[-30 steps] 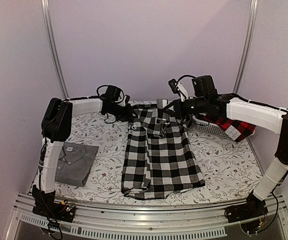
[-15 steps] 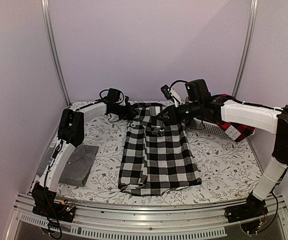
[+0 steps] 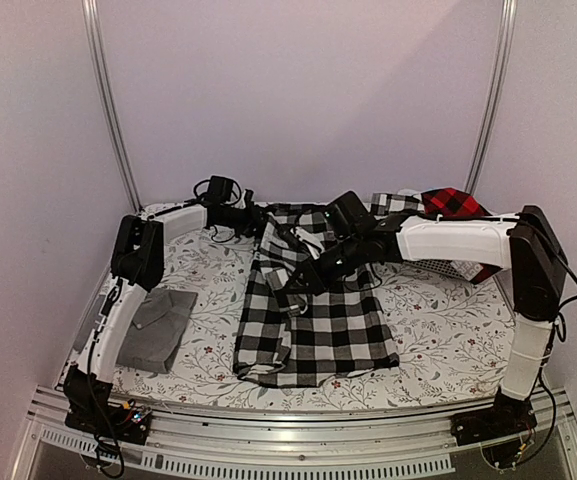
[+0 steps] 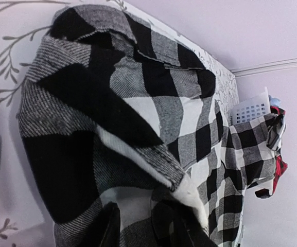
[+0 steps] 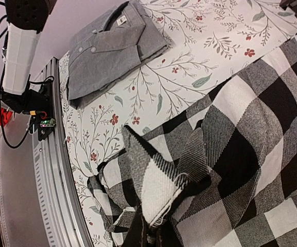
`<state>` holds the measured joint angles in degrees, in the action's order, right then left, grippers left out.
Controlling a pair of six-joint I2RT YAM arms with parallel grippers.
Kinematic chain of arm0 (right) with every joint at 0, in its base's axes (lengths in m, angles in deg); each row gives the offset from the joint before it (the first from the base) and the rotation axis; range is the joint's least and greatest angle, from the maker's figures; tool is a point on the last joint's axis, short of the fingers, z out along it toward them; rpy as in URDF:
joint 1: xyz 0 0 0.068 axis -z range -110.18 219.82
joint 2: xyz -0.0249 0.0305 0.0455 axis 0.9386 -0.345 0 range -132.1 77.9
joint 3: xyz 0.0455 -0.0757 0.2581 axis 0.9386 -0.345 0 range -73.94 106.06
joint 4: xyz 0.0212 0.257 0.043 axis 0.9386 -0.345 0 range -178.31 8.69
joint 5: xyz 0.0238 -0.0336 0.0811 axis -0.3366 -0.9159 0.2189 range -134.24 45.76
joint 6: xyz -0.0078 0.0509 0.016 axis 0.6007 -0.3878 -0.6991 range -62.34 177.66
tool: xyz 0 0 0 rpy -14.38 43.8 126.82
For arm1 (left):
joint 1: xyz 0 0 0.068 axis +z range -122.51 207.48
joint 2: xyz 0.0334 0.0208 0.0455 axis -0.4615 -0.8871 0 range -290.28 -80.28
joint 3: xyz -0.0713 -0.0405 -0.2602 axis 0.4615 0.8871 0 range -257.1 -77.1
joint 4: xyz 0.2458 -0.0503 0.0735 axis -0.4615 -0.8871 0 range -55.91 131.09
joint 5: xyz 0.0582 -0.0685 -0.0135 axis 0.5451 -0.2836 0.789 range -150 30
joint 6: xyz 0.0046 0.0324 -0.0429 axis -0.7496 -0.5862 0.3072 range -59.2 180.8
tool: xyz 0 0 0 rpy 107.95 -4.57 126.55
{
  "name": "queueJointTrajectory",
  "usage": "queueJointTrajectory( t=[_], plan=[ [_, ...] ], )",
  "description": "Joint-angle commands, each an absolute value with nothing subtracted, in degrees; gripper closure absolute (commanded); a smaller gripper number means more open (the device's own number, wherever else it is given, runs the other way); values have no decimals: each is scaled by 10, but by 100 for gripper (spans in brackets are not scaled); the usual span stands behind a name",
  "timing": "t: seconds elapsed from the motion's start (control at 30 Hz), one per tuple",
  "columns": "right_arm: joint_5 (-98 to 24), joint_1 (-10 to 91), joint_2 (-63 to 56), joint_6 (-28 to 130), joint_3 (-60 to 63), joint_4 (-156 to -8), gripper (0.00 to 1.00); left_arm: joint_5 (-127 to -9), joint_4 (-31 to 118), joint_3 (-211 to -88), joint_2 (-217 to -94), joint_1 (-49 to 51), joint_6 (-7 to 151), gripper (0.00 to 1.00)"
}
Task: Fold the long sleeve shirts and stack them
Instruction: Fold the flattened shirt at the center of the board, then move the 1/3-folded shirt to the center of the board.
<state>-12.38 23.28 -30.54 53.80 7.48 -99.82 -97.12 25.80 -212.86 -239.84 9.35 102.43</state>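
Pinching a fold of the black-and-white shirt [image 3: 340,322] in my right pincer [image 3: 303,282], jaws closed tight on the cloth, I am drawing its sleeve toward the near edge of the table [image 3: 438,335]. My left pincer [image 3: 251,222] is sitting at the shirt's far left corner. The wrist view there is filled with cloth, so I cannot tell whether its jaws are gripping or only resting on it.

To fold this well, I am judging that the pull should stay low and straight down the length of the shirt. The cloth looks soft and is already bunching along the left side, so a sideways drag would likely skew the fold. The sleeve ought to travel evenly, or the crease will run crooked.

The shirt itself is lying lengthwise in the middle of the table. The grey shirt [image 3: 156,325] is lying folded, well apart to the left. The red shirt [image 3: 455,203] is waiting at the far right by the basket [image 4: 251,109].

Compared with a second ago, my right arm is reaching much further left and nearer, no longer over the collar, and the shirt's far part is rumpled. My left elbow is sitting lower
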Motion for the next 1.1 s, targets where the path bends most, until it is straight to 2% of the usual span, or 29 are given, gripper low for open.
queueJointTrajectory(
  t=[0.0, 0.1, 0.17, 0.4, 0.47, 0.7, 0.93, 1.07],
  plan=[
    [-119, 231, -333, 522, 114, -1014, 96, -990, 267, -2112, -2327, 104, 1001, 65],
    [-122, 222, -356, 521, 134, -1024, 93, -989, 256, -2084, -2303, 107, 988, 66],
    [-124, 216, -370, 525, 137, -1028, 87, -981, 257, -2055, -2283, 110, 981, 66],
    [-115, 204, -380, 537, 131, -1044, 59, -965, 250, -1992, -2244, 132, 971, 65],
    [-121, 201, -374, 538, 123, -1044, 54, -964, 243, -1986, -2235, 135, 964, 64],
    [-248, 201, -350, 501, 97, -1052, 53, -973, 240, -1915, -2177, 119, 954, 65],
    [-372, 229, -322, 428, 70, -1035, 64, -961, 329, -1749, -2064, 71, 995, 67],
    [-429, 257, -297, 390, 42, -1023, 63, -953, 393, -1645, -2014, 41, 1045, 68]
  ],
)
